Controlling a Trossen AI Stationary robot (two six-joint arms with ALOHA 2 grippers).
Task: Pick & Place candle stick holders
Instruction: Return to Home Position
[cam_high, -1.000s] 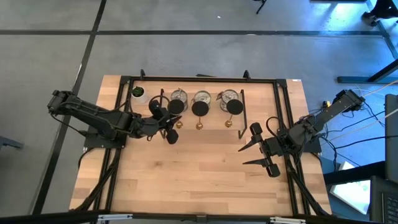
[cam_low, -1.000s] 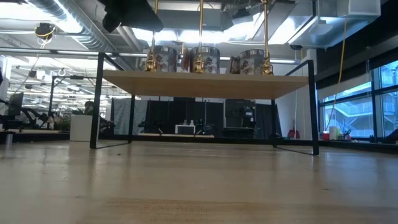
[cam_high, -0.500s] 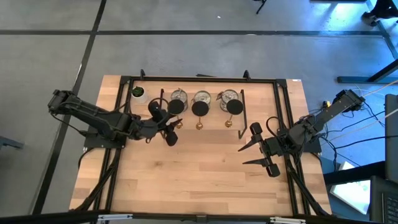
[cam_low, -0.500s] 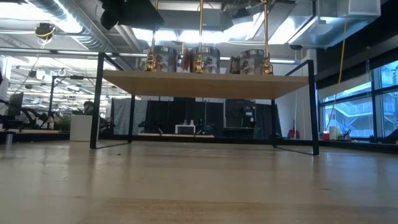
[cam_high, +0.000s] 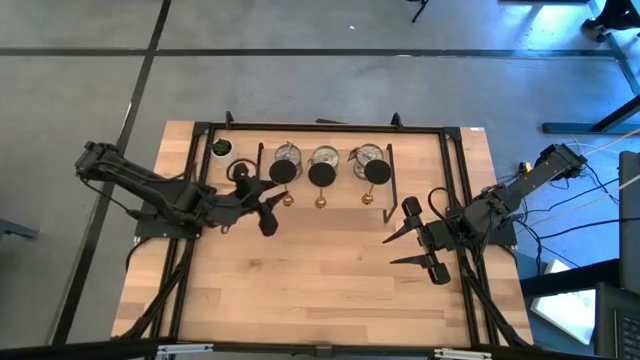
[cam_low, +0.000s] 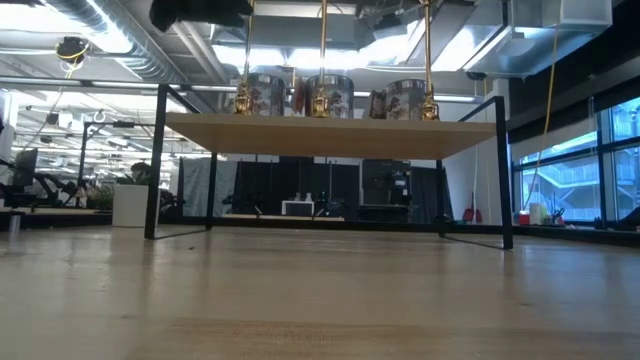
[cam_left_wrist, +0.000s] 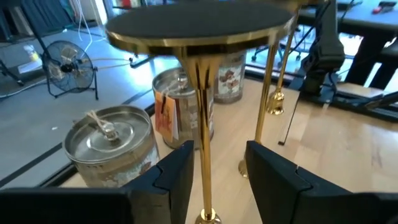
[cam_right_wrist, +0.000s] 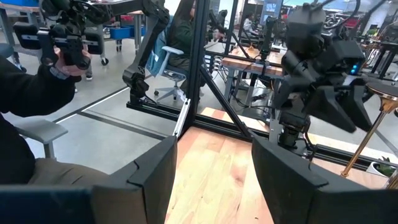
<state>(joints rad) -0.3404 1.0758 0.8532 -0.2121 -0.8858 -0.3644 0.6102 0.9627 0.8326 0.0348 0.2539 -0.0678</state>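
Three gold candle stick holders with dark round discs (cam_high: 284, 172) (cam_high: 322, 175) (cam_high: 377, 172) stand upright on their bases on a raised wooden shelf (cam_low: 330, 135). Three silvery cups (cam_high: 325, 157) sit behind them. My left gripper (cam_high: 262, 200) is open, level with the leftmost stick. Its stem (cam_left_wrist: 203, 124) rises just ahead of the gap between the fingers (cam_left_wrist: 177, 177), near one of them and apart from both. My right gripper (cam_high: 412, 245) hangs open over the table's right side, holding nothing.
A small white pot with a green plant (cam_high: 221, 150) stands left of the cups. The shelf's black frame (cam_high: 390, 185) borders the row of sticks. Bare wooden table (cam_high: 320, 290) lies toward the near edge. A seated person (cam_right_wrist: 31, 112) shows beyond the table.
My left gripper has opened and let go of the leftmost stick's stem, then drawn back a little toward the table's left edge. The stick stays upright on the shelf.
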